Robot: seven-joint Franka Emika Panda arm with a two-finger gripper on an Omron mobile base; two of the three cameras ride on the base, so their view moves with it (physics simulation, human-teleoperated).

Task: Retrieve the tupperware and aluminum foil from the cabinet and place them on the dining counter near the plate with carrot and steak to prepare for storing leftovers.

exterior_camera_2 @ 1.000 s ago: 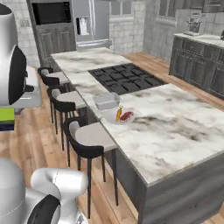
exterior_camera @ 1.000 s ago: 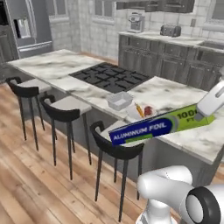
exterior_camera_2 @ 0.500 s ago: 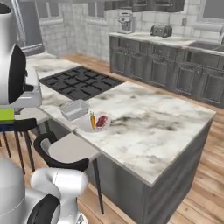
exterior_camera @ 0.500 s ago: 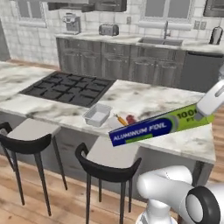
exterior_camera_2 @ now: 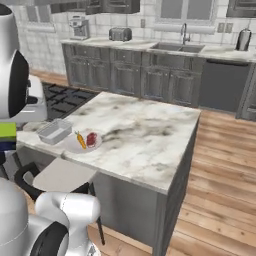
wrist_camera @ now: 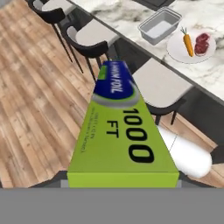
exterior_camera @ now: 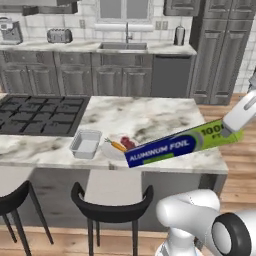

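Observation:
My gripper (exterior_camera: 229, 131) is shut on the lime-green end of the aluminum foil (exterior_camera: 170, 150), a long blue box held tilted in the air just before the dining counter's (exterior_camera: 150, 115) front edge. The hand view looks down the aluminum foil (wrist_camera: 118, 127), which hides the fingertips. On the counter stands the tupperware (exterior_camera: 86, 144) (exterior_camera_2: 54, 131) (wrist_camera: 160, 25), right beside the white plate (exterior_camera: 111, 151) (exterior_camera_2: 70, 144) (wrist_camera: 177, 46). The plate carries the carrot (exterior_camera: 116, 145) (wrist_camera: 187, 41) and the steak (exterior_camera: 128, 143) (wrist_camera: 202, 43). Which dark wall unit is the cabinet I cannot tell.
Black stools (exterior_camera: 112, 205) stand along the counter's near side, under the box. A black cooktop (exterior_camera: 40, 107) is set into the counter to the left. Behind runs a counter with a sink (exterior_camera: 125, 46) and a toaster (exterior_camera: 59, 35). Wooden floor (exterior_camera_2: 220, 190) lies to the right.
The base has swung round, so the whole scene has shifted and the plate and tupperware now lie straight ahead. The foil box stays held the same way in the gripper.

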